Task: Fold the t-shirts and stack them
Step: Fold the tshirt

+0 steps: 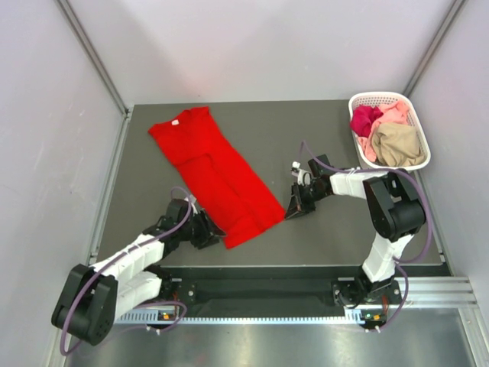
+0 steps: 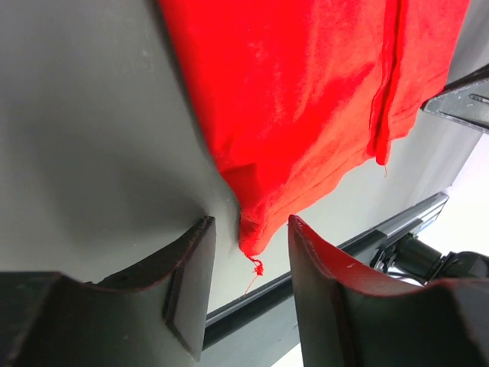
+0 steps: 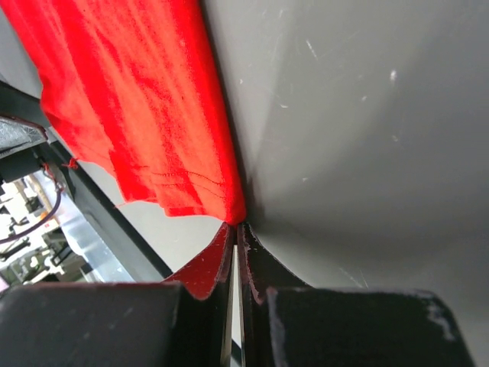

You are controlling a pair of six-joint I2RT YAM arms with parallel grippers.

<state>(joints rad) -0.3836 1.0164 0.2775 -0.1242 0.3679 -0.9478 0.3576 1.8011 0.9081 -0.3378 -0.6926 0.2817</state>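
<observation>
A bright red t-shirt [image 1: 218,172] lies on the dark table as a long band folded lengthwise. It runs diagonally, with its white neck label [image 1: 176,122] at the far left. My left gripper [image 1: 216,235] is open at the near hem; the hem's left corner [image 2: 252,237] and a loose thread hang between the jaws without touching them [image 2: 250,225]. My right gripper [image 1: 290,210] is shut at the hem's right corner, and the red cloth [image 3: 153,115] runs straight into its closed tips [image 3: 235,224]. Magenta [image 1: 365,118], pale pink [image 1: 393,115] and tan [image 1: 397,144] t-shirts lie crumpled in the basket.
A white lattice basket [image 1: 382,97] stands at the table's far right corner. Bare table [image 1: 321,138] lies between the red shirt and the basket. Grey walls close in both sides, and a metal rail [image 1: 306,264] runs along the near edge.
</observation>
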